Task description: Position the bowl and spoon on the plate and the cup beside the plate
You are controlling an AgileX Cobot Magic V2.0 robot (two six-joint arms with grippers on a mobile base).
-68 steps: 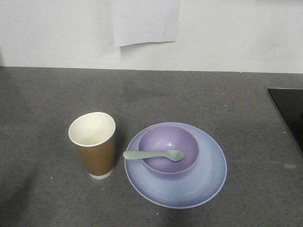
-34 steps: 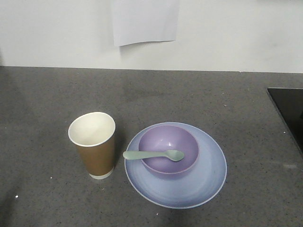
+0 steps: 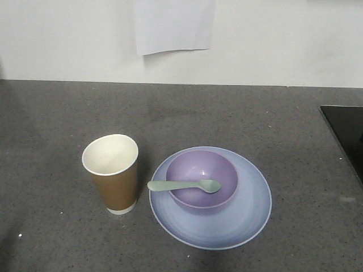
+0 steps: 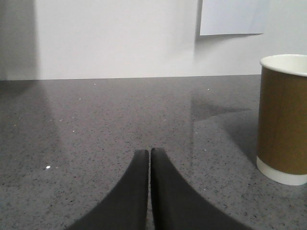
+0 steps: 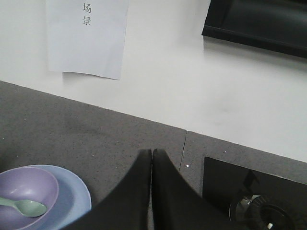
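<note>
The bowl [image 3: 202,179] is sitting on the plate [image 3: 249,218], a little toward its far side, and the spoon [image 3: 182,185] is lying across the bowl — head inside, handle sticking out over the near-left rim toward the cup [image 3: 112,173]. The cup is standing upright just beside the plate on its left, apart from it.

Set against the earlier front views, nothing on the counter [image 3: 266,113] is shifting; bowl, spoon, plate and cup are all lying exactly where they were. That stillness suggests the arranging is finished.

Neither arm is showing in the front view. The left gripper [image 4: 149,158] is hanging low over bare counter with its jaws pressed together on nothing, cup off to its right. The right gripper [image 5: 151,158] is likewise clenched and empty — well clear of the plate.
</note>
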